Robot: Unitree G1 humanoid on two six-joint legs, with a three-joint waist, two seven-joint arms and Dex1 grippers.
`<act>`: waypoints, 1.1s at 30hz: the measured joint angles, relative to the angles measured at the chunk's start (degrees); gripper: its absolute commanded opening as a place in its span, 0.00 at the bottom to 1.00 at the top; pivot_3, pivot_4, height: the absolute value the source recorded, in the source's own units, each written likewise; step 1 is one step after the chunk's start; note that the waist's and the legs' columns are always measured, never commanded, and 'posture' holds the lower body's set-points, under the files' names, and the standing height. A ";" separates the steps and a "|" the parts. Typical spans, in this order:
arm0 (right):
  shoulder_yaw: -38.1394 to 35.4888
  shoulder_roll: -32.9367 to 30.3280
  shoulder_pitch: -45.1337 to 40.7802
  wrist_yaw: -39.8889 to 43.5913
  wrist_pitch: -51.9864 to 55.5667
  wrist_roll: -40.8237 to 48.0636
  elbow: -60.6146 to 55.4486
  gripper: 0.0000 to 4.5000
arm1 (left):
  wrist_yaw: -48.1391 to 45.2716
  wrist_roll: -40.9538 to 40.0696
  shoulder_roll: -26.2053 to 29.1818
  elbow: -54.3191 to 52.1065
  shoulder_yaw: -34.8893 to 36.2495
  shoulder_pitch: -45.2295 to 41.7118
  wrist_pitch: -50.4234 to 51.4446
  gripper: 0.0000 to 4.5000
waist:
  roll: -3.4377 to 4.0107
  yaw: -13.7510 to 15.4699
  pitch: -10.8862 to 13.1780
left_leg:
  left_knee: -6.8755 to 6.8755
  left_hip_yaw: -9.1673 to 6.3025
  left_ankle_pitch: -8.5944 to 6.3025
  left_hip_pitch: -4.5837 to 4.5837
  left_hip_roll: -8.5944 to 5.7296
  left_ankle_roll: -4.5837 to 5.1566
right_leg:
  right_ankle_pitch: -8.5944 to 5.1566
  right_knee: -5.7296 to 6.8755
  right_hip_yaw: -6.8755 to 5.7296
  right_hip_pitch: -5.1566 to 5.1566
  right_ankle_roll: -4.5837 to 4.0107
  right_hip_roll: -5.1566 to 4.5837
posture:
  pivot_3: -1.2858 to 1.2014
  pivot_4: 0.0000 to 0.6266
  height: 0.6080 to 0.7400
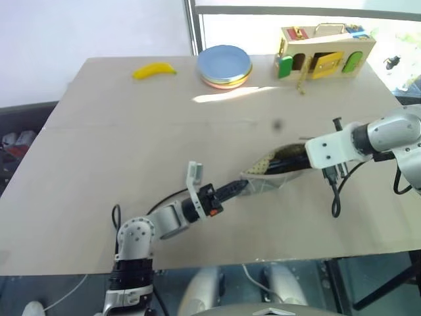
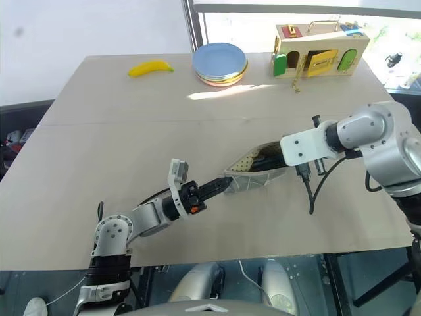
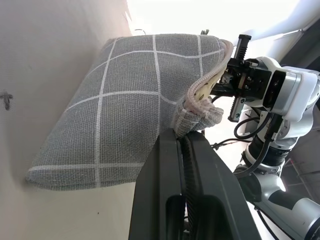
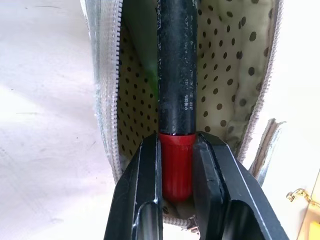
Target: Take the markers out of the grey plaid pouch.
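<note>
Grey plaid pouch (image 1: 266,176) lying mid-bench, mouth open. Left end effector (image 1: 241,186), fully closed, pinches the pouch's near edge. Right end effector (image 4: 176,165) is clamped on the red marker (image 4: 177,95), largely inside the lining beside the green marker (image 4: 150,70). Step in hand: extraction. Next move probably calls for drawing it clear while the pouch is anchored. Beyond: plates (image 1: 224,65), banana (image 1: 154,70).

Near the middle of the wooden table (image 1: 131,145) lies the grey plaid pouch (image 1: 270,172), its mouth open and its dotted lining showing. The left gripper (image 1: 242,186) comes from the lower left and pinches the pouch's edge, and the right gripper (image 1: 299,157) comes from the right with its tip in the pouch's mouth. Along the top sit a yellow banana (image 1: 154,70), a stack of plates (image 1: 224,65) and a wooden toy box (image 1: 325,51).
</note>
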 measured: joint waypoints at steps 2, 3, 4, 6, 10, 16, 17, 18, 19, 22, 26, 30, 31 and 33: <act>-1.14 -1.77 -0.30 0.34 -0.96 0.92 -0.14 0.07 | 0.06 -0.01 -0.09 0.00 0.04 0.01 -0.09 0.00 | 0.00 0.06 0.00 | -0.01 -0.01 0.00 0.00 0.00 0.00 | 0.00 -0.02 -0.01 0.00 0.00 0.00 | 0.52 0.24 1.00; -1.93 -2.08 -0.41 0.35 -1.32 1.33 -0.32 0.07 | 0.10 -0.01 -0.11 0.01 0.04 0.01 -0.10 0.00 | 0.00 0.09 0.00 | -0.01 -0.01 0.00 -0.01 0.00 0.00 | 0.00 -0.02 -0.01 0.01 0.00 0.00 | 0.52 0.24 1.00; -2.04 -2.29 -0.63 0.35 -1.77 1.58 -0.37 0.07 | 0.11 0.00 -0.10 0.02 0.06 0.01 -0.11 0.00 | 0.00 0.12 0.01 | -0.01 0.00 0.00 -0.01 0.00 0.00 | 0.00 -0.02 0.01 0.00 0.00 -0.01 | 0.52 0.24 1.00; -2.59 -2.47 -1.96 0.17 -3.95 2.36 -1.44 0.07 | 0.21 0.03 -0.09 0.74 0.16 -0.12 -0.21 0.00 | 0.01 -0.04 0.01 | -0.02 0.01 0.00 0.01 0.00 0.00 | 0.00 -0.01 0.01 0.00 0.00 0.00 | 0.52 0.24 1.00; -2.90 -1.18 -2.02 0.27 -4.61 5.18 -6.05 0.07 | 0.31 0.37 -0.13 1.28 0.10 -0.82 -0.28 0.00 | 0.00 0.00 0.01 | 0.00 -0.01 0.00 0.00 0.02 0.00 | 0.00 -0.01 -0.01 0.01 0.00 0.00 | 0.52 0.24 1.00; -4.60 -4.38 -0.43 0.48 -4.04 6.71 -5.25 0.07 | 0.40 0.40 -0.49 1.28 -0.06 -0.90 -0.28 0.00 | 0.00 0.66 0.02 | 0.00 -0.03 0.00 -0.04 0.00 0.00 | 0.00 -0.03 -0.04 0.00 0.00 -0.01 | 0.52 0.24 1.00; -5.34 -6.21 0.34 0.75 -3.99 6.75 -4.28 0.07 | 0.44 0.40 -0.42 1.26 0.03 -0.74 -0.28 0.00 | -0.01 0.86 0.01 | 0.00 -0.02 0.00 -0.03 0.00 0.00 | 0.00 -0.06 -0.03 0.01 0.00 0.00 | 0.52 0.24 1.00; -6.68 -8.04 1.24 1.03 -3.92 6.73 -2.16 0.07 | 0.48 0.40 -0.29 1.26 0.18 -0.54 -0.30 0.00 | -0.01 1.04 0.03 | 0.00 -0.01 0.00 -0.04 0.00 0.01 | 0.00 -0.08 -0.02 0.01 0.00 -0.01 | 0.52 0.24 1.00; -9.22 -9.64 3.29 1.50 -2.71 8.33 -0.35 0.07 | 0.47 0.47 -0.10 1.18 0.23 -0.45 -0.47 0.00 | -0.02 1.12 0.02 | -0.01 -0.02 0.00 -0.03 0.01 0.01 | 0.00 -0.08 -0.03 0.03 0.00 -0.01 | 0.52 0.24 1.00; -15.05 -10.72 8.72 2.47 3.58 14.32 1.17 0.07 | -0.02 1.32 0.65 0.85 0.49 -0.25 -1.53 0.00 | 0.00 1.10 0.03 | -0.05 -0.02 0.00 -0.02 0.04 0.00 | 0.00 -0.07 -0.01 0.02 -0.01 0.00 | 0.52 0.24 1.00; -24.51 -11.11 19.94 2.57 13.03 21.28 3.66 0.07 | -1.93 3.38 3.07 -0.24 2.16 0.05 -4.88 0.00 | -0.01 1.20 0.03 | -0.03 -0.01 0.00 -0.04 0.05 0.01 | 0.00 -0.07 0.00 0.02 -0.01 -0.01 | 0.52 0.24 1.00; -28.65 -9.66 31.35 -0.50 14.59 21.73 7.31 0.07 | -3.47 5.50 5.94 -1.70 4.43 0.82 -7.69 0.00 | 0.00 1.22 0.04 | -0.02 0.00 -0.01 -0.02 0.03 0.01 | 0.00 -0.06 0.01 0.04 -0.01 -0.02 | 0.52 0.24 1.00; -28.71 -8.15 32.73 -2.34 14.60 21.41 8.10 0.07 | -3.73 5.75 6.18 -2.17 4.42 0.81 -8.05 0.00 | -0.01 1.21 0.03 | -0.03 0.00 -0.01 0.00 0.03 0.01 | 0.00 -0.06 0.01 0.07 -0.01 -0.02 | 0.52 0.24 1.00; -27.04 -4.70 34.84 -6.99 14.76 19.90 11.32 0.07 | -4.18 6.11 6.61 -3.80 4.40 0.68 -8.46 0.00 | 0.03 1.16 0.06 | 0.00 0.07 0.00 0.02 0.00 0.01 | 0.00 0.00 0.09 0.06 -0.01 -0.03 | 0.52 0.24 1.00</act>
